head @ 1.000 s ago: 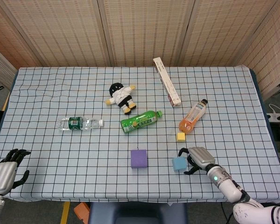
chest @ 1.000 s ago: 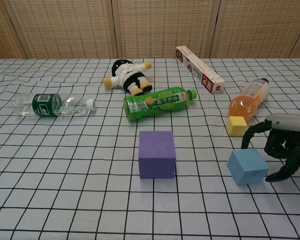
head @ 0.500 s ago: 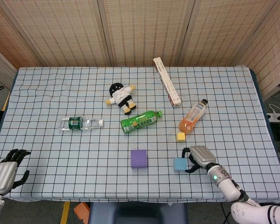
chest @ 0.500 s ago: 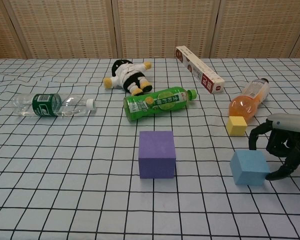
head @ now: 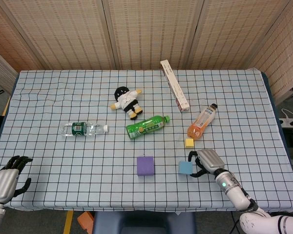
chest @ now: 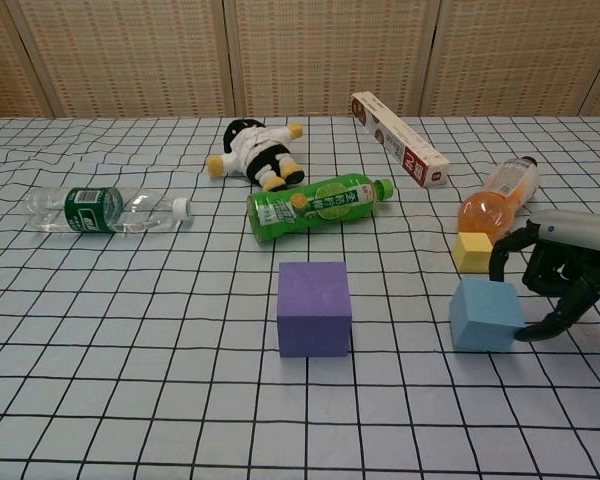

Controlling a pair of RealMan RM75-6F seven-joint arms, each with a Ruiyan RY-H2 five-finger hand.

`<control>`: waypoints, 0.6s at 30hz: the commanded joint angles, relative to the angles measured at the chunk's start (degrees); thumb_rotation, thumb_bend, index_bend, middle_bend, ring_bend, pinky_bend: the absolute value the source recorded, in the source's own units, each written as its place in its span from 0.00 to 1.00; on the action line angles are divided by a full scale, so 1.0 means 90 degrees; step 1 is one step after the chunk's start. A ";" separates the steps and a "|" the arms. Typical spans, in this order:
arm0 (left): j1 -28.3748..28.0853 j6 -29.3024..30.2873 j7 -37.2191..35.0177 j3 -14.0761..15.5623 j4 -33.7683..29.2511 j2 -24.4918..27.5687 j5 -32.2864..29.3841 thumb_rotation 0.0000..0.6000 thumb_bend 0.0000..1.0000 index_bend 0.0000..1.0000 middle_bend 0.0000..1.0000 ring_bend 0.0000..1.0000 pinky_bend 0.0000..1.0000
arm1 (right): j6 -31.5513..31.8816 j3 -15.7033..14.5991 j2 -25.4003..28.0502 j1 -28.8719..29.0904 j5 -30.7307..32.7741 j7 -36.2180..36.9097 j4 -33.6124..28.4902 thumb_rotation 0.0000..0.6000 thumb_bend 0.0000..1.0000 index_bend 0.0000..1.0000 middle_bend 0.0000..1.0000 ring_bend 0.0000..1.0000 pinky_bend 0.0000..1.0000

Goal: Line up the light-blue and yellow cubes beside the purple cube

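Observation:
The purple cube (head: pixel 145 165) (chest: pixel 314 308) sits near the table's front middle. To its right, with a gap between, is the light-blue cube (head: pixel 186 168) (chest: pixel 485 315). My right hand (head: pixel 207 162) (chest: pixel 560 275) holds it from its right side, one finger curving behind it and another against its near right corner. The small yellow cube (head: pixel 189 143) (chest: pixel 472 252) lies just beyond the blue one, against the orange bottle. My left hand (head: pixel 5 180) hovers over the table's front left corner, fingers apart and holding nothing; the chest view does not show it.
An orange drink bottle (head: pixel 201 122) lies behind the yellow cube. A green bottle (head: pixel 145 126) lies behind the purple cube. A water bottle (head: pixel 83 129) is at the left, a doll (head: pixel 127 101) and a long box (head: pixel 174 91) further back.
My right hand has shifted the light-blue cube a little left and away, squaring it up and bringing it nearer the purple cube. The left hand has not moved.

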 commanded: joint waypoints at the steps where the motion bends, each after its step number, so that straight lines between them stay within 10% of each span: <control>1: -0.0001 -0.0004 -0.0001 -0.0003 0.0008 -0.0002 -0.0011 1.00 0.42 0.23 0.17 0.10 0.40 | -0.0013 0.0089 -0.0068 0.0002 -0.0136 0.0204 0.0055 1.00 0.05 0.52 0.90 0.79 1.00; 18: 0.0028 0.0074 -0.0026 -0.0037 0.0055 -0.0003 -0.0035 1.00 0.42 0.23 0.17 0.10 0.41 | -0.0386 0.0339 -0.0545 0.0257 -0.0373 0.0788 0.0421 1.00 0.05 0.53 0.90 0.79 1.00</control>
